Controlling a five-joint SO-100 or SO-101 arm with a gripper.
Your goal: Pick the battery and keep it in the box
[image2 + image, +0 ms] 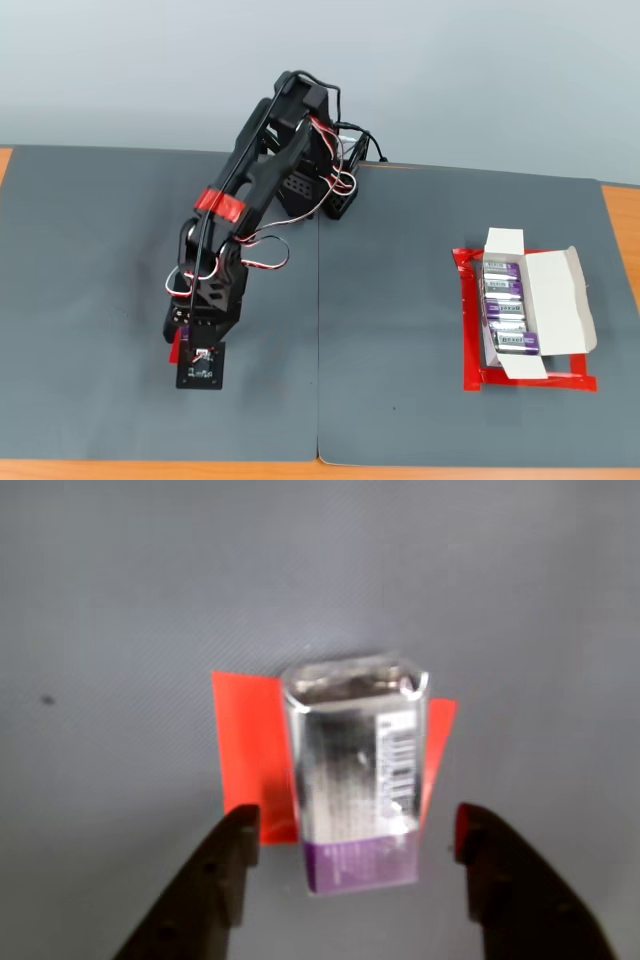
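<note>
My jaws spread wide, empty, flanking a glossy silver-purple block battery (pixel 360 775) on red tape (pixel 252 755), fixed view alone showing the white carton box (pixel 550 295).

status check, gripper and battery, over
Gripper open, fingers either side of battery. Battery on red tape, not gripped. Box holds batteries. Nothing in the way.

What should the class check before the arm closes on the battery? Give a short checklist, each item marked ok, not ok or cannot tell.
1. Gripper open: ok, the fingers are spread wide in the wrist view.
2. Battery between the fingers: ok, one finger on each side.
3. Fingers touching the battery: not ok, gaps show on both sides.
4. Battery standing on the red tape: ok.
5. Box open: ok, flaps are folded out.
6. Room left in the box: cannot tell, batteries already fill most of it.
</note>
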